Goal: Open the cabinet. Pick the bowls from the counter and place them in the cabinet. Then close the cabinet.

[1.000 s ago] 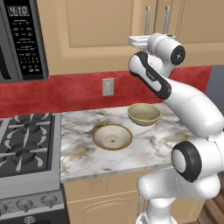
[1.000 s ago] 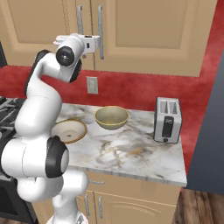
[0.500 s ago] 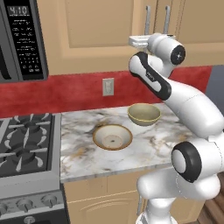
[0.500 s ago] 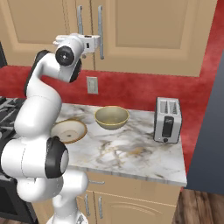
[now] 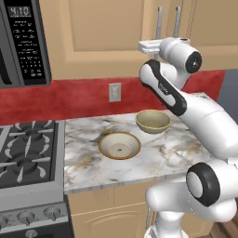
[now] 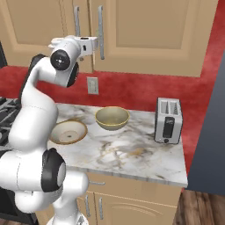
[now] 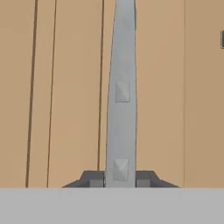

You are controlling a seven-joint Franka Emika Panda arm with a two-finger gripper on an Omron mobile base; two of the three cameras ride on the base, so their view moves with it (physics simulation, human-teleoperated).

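Two bowls [image 5: 152, 122] on counter [image 5: 176, 153]; gripper [image 7: 120, 177] clamped on cabinet [image 6: 149, 35] door handle [image 7: 121, 87], left door slightly open

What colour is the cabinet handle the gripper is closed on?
Silver-grey handle, clearest in the hand view.

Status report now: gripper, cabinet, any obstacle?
Gripper shut on silver bar handle. Light tan wooden wall cabinet slightly open. Both beige ceramic bowls on counter. No obstacle seen.

Left cabinet [image 6: 149, 30] door only slightly open, blocking shelf
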